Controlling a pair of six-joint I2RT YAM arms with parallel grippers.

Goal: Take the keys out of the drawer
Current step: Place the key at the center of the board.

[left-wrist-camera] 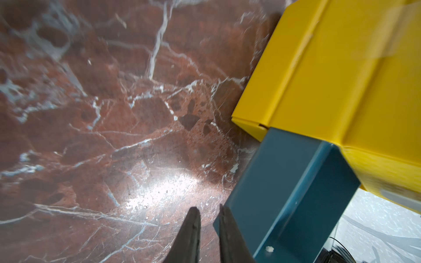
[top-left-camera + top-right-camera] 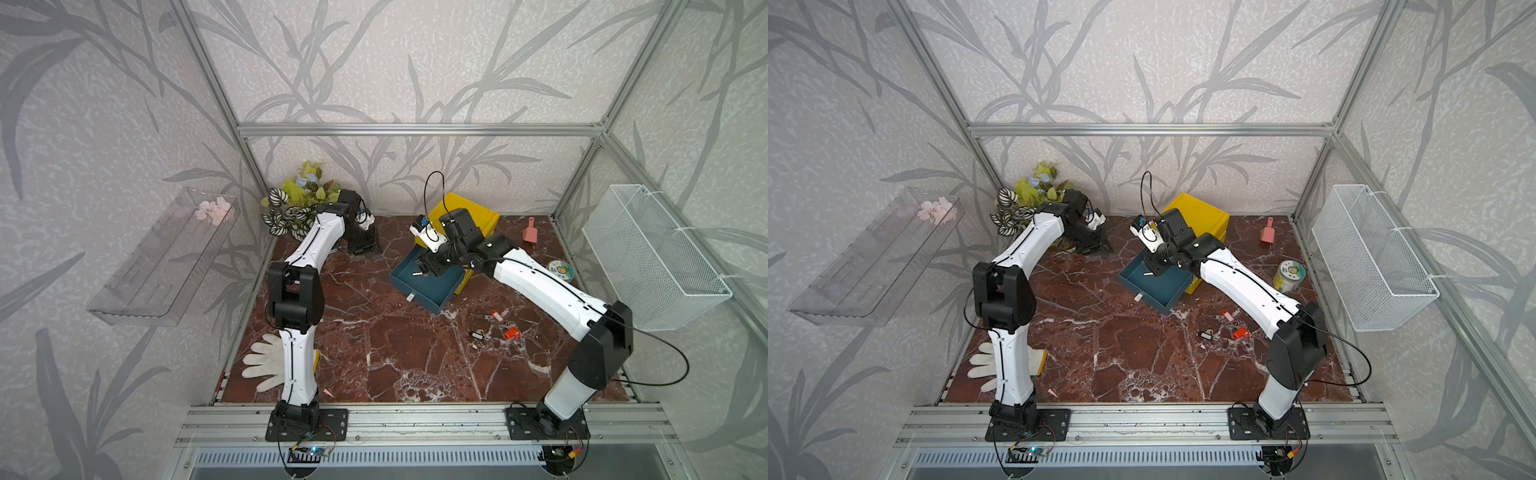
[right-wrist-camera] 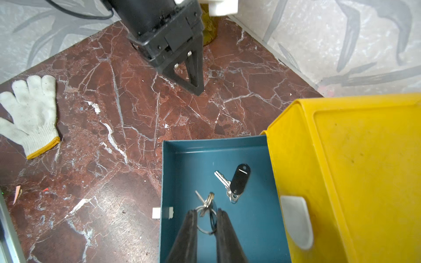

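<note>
Right gripper (image 3: 206,213), lower centre of the wrist view: jaws nearly closed, pinching the ring of a key bunch (image 3: 208,201) inside the drawer (image 3: 182,159). Expect light, rigid, slippery metal that dangles, so hold it by the ring. The black-tagged bunch (image 3: 237,182) lies just above.

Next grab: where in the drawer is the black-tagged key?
Right wrist view: the black-tagged key lies in the drawer, just beyond the right gripper, toward the yellow cabinet.
</note>
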